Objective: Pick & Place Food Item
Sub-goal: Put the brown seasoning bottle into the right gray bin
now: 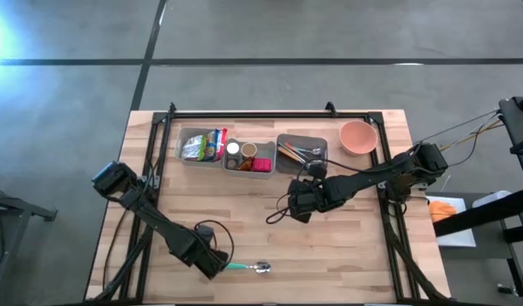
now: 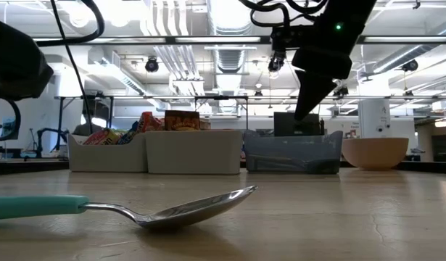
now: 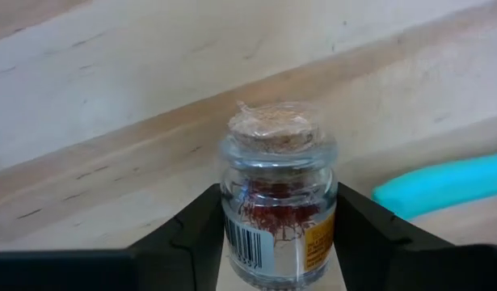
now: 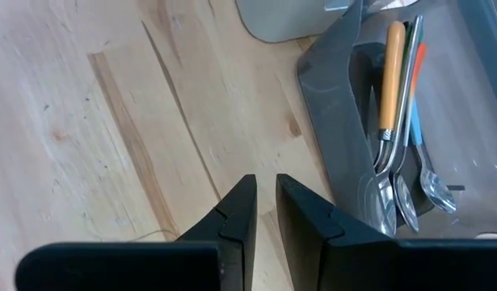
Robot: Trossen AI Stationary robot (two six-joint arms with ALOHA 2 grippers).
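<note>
Glass jar (image 3: 278, 198), small and clear with a cork stopper, red threads inside and a barcode label, sits between the two dark fingers (image 3: 191, 234) of the left gripper (image 1: 212, 259). Both fingers lie against the jar's sides, so the jaws are clamped on it, over the front part of the light wooden table (image 1: 346, 255). Just beside this gripper lies a metal spoon with a teal handle (image 1: 248, 268), flat on the wood, bowl pointing away from the arm.

Right gripper (image 1: 297, 204) hovers above the table's middle, near a grey plastic bin of cutlery (image 1: 302, 151); its fingers (image 4: 240, 218) stand almost together with only a narrow slit between them, holding nothing.

Back row, along the far edge: bin of snack packets (image 1: 200, 146), bin of small containers (image 1: 248, 156), the cutlery bin, then a pink bowl (image 1: 358, 137).
</note>
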